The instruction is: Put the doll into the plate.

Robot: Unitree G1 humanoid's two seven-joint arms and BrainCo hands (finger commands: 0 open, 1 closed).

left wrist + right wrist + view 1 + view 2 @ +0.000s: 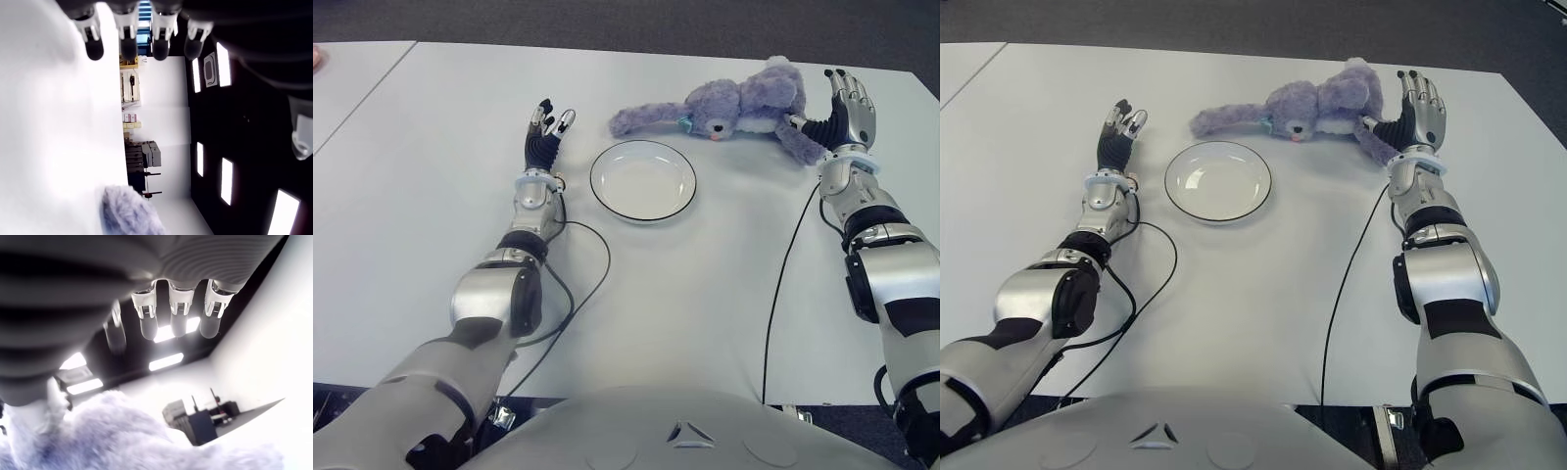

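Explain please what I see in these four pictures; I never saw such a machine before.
This is a humanoid robot with two arms and fingered hands. Two pictures come from cameras in its head, looking down at a white table. The other two come from cameras on its wrists, close to the fingers. On the table lie a white plate and, beyond it, a purple plush doll. The right hand, fingers open, is beside the doll but does not grip it. The left hand, open, is left of the plate. Nothing is held.

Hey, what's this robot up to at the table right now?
The robot's right hand is open right beside a purple plush doll lying on the white table, not gripping it yet. The white black-rimmed plate sits empty nearer the robot. The left hand shows open left of the plate.
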